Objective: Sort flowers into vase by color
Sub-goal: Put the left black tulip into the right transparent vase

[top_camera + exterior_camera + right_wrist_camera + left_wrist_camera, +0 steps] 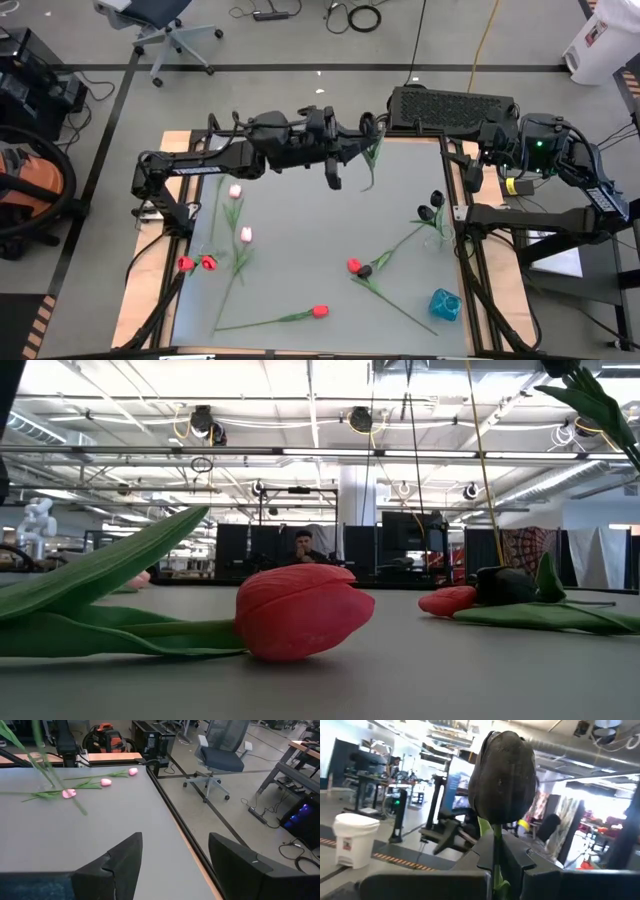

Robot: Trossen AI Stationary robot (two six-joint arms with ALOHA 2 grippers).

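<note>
The left gripper [362, 140] reaches across the far middle of the table [330, 250], its fingers [485, 855] closed tight on the green stem of a black tulip [503, 777]. In the left wrist view the dark head stands just above the fingers; in the high view the stem and leaf [372, 160] hang below the gripper, clear of the tabletop.

The right gripper [175, 865] rests off the right edge of the table, by the far right corner, jaws partly open and holding nothing.

Most of the other flowers lie flat on the table. Three pink tulips [240, 212] lie at the left, with two red tulips [197, 263] near the left edge. One red tulip [319, 311] lies near the front edge, its stem pointing left. A red and a black head [359, 268] lie touching right of centre. Black tulips [436, 205] stand in a clear vase [436, 225] at the right edge. A blue vase [445, 304] sits at the front right.
</note>
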